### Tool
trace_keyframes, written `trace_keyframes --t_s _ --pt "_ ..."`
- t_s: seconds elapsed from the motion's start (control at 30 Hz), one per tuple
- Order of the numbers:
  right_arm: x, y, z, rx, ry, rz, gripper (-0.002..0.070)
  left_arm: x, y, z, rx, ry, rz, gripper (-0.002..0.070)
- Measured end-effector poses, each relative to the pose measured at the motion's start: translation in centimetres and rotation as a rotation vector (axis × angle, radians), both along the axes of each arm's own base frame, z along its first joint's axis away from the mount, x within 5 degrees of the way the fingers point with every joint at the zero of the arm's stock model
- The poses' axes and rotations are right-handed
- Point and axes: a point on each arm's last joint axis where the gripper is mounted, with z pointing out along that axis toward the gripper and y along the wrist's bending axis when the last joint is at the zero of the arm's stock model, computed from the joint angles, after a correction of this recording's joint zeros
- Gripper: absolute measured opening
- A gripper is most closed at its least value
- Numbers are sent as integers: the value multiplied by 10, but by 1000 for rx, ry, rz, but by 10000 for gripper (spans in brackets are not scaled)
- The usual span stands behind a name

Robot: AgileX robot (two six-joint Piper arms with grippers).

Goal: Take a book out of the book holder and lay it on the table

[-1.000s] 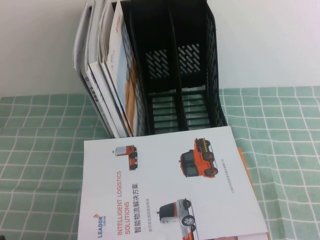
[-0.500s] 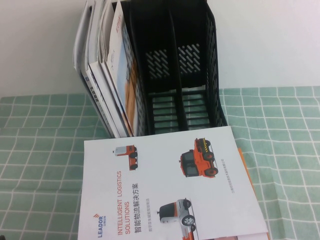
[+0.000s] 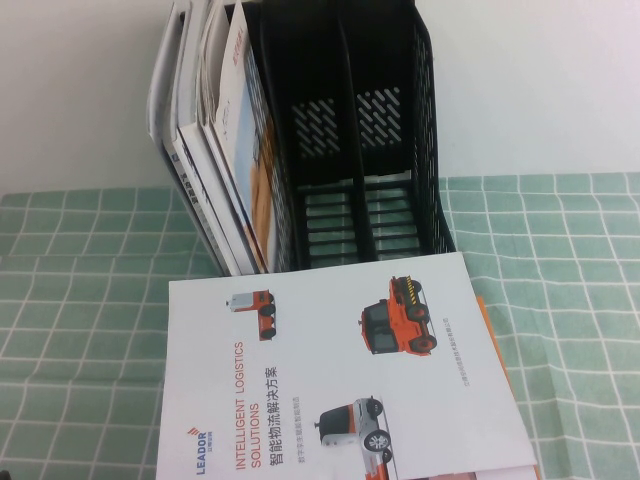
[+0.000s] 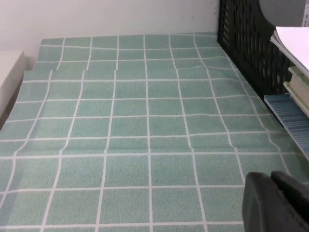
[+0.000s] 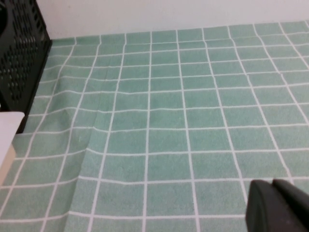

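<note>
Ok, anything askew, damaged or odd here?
Minor only. The book lies flat on the table, skewed, over something orange-edged. The booklets in the holder lean, all in one end slot. The cloth shows ripples. Left gripper and right gripper sit low over bare cloth on either side.

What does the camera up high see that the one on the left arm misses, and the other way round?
Only the high view shows the print on the book lying flat on the table in front of the book holder, whose two right slots stand empty. Only the left wrist view shows the left gripper, low over bare cloth. Both show the table and the holder. The right gripper appears in neither.
</note>
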Motion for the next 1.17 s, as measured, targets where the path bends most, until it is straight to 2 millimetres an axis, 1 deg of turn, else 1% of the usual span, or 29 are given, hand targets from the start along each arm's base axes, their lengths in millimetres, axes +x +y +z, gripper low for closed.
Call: trace_keyframes --t_s 0.3,1.17 --pt "0 0 0 -27 2 6 -1 0 0 0 0 0 0 -2" --pt "0 0 0 -27 2 6 -1 0 0 0 0 0 0 -2"
